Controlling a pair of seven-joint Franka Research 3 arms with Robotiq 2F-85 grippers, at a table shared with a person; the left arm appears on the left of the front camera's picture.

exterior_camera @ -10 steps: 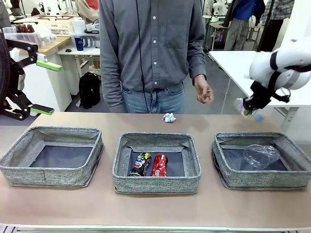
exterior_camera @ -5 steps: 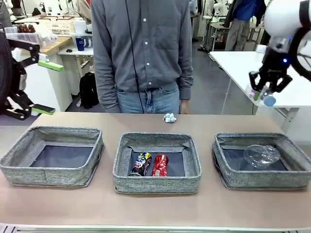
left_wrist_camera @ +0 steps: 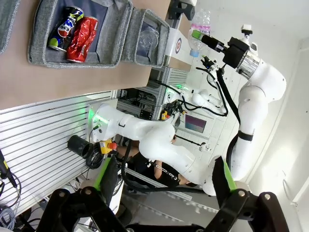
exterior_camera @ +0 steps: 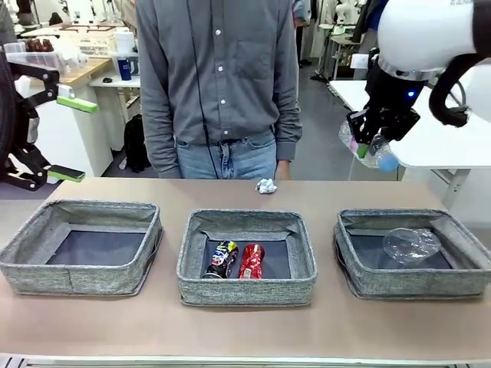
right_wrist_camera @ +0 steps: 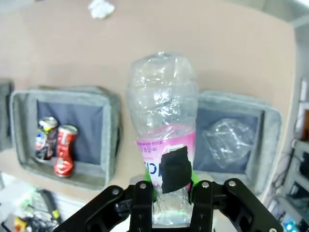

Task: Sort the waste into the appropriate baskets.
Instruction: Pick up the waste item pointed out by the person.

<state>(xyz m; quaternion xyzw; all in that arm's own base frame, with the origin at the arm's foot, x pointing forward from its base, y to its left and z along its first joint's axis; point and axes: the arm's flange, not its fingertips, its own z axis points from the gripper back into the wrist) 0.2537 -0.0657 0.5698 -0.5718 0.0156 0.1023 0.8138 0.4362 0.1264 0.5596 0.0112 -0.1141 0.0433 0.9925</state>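
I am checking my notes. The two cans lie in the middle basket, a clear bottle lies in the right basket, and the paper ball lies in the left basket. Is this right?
Not fully. The paper ball is not in the left basket; it lies on the table beyond the middle basket, as the front view shows. The rest is right.

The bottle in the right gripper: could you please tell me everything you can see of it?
The bottle is clear, crumpled plastic with a pink label near its narrow end and a blue cap. The right gripper is shut on it at the label, green pads on either side. It hangs tilted in the air above the table's far right, cap lowest, touching nothing else.
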